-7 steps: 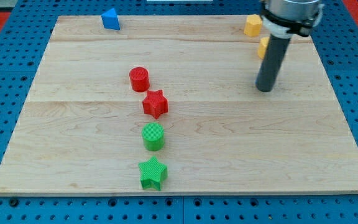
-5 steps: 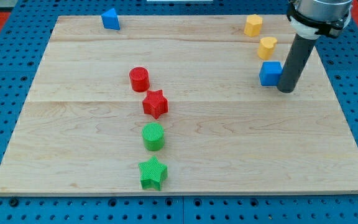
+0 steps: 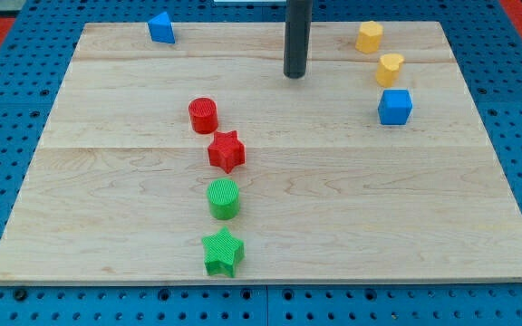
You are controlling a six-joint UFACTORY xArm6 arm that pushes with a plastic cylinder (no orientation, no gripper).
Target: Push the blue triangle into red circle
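Observation:
The blue triangle (image 3: pixel 160 27) sits at the board's top edge, upper left. The red circle (image 3: pixel 203 115) stands left of centre, well below and right of the triangle. My tip (image 3: pixel 295 75) touches the board near the top, right of both, with about 150 px of bare wood between it and the triangle. It touches no block.
A red star (image 3: pixel 227 151), a green circle (image 3: pixel 224 198) and a green star (image 3: pixel 223 253) run in a line below the red circle. Two yellow blocks (image 3: pixel 369 36) (image 3: pixel 390 68) and a blue cube (image 3: pixel 394 107) stand at the upper right. The wooden board (image 3: pixel 107 208) lies on a blue pegboard.
My tip has moved from beside the blue cube at the right to the top middle of the board. No block has moved.

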